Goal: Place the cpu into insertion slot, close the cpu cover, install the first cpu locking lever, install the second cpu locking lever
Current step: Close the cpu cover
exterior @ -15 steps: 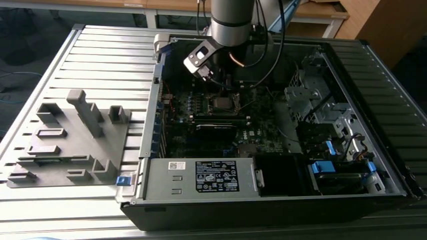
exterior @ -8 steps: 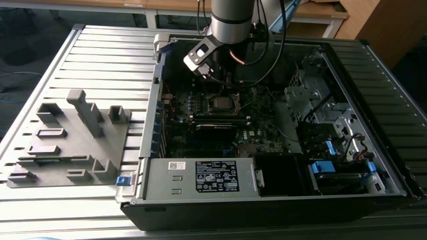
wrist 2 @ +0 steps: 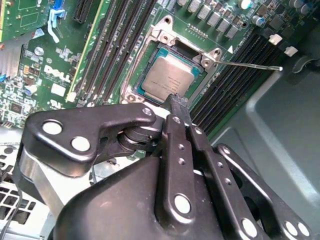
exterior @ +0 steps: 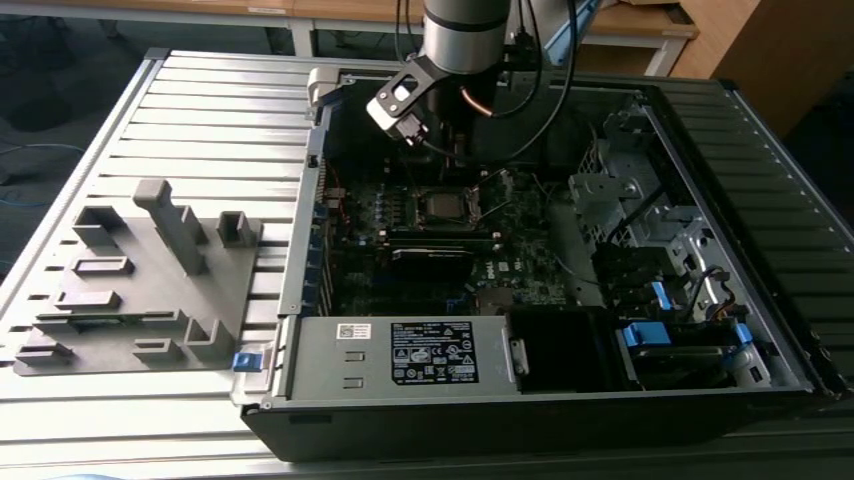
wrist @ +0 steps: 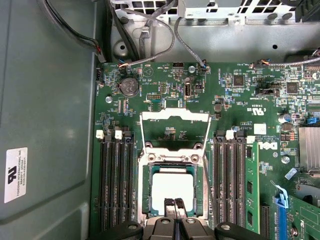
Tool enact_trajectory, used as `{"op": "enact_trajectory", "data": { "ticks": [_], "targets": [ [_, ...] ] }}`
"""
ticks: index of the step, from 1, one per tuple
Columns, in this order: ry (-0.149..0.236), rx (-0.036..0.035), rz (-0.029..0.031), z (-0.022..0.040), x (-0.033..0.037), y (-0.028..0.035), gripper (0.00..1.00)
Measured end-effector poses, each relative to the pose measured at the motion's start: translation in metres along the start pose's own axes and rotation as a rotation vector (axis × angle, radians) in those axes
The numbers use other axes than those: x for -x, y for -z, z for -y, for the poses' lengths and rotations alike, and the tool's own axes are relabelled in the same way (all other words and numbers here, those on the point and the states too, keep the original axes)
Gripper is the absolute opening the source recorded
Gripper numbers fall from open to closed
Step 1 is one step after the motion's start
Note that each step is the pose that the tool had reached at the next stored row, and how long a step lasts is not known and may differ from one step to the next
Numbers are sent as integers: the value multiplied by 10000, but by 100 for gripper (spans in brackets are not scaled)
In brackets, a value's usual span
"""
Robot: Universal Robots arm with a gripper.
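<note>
The cpu [wrist: 172, 186], a square chip with a dull silver top, lies flat in the insertion slot [wrist: 146, 197] on the green motherboard; the second wrist view shows the cpu [wrist 2: 167, 79] seated there too. The cpu cover [wrist: 175, 116], a thin silver frame, is swung open on the far side of the socket. A thin locking lever [wrist 2: 250, 65] sticks out free beside the socket. My gripper [wrist: 174, 204] hangs just over the chip's near edge, fingers pressed together with nothing between them. In the exterior view the gripper [exterior: 458, 160] hovers above the socket [exterior: 441, 207].
Black memory slots [wrist: 116, 185] flank the socket on both sides. The open computer case [exterior: 747, 230] has drive bays and blue clips at the exterior view's right and a labelled power supply [exterior: 427, 352] in front. A grey fixture block [exterior: 134, 290] stands on the table at the exterior view's left.
</note>
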State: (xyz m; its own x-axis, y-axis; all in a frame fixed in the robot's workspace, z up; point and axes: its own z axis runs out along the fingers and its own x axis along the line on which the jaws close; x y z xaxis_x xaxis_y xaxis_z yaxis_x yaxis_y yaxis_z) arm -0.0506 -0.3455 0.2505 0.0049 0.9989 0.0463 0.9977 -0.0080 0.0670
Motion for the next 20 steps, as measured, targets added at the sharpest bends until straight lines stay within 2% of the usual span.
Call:
{"op": "enact_trajectory", "data": {
  "ticks": [8, 20],
  "targets": [
    [-1, -28, 1, -3, -2, 39, 11],
    [-7, -155, 1, -13, -9, 193, 11]
  ]
}}
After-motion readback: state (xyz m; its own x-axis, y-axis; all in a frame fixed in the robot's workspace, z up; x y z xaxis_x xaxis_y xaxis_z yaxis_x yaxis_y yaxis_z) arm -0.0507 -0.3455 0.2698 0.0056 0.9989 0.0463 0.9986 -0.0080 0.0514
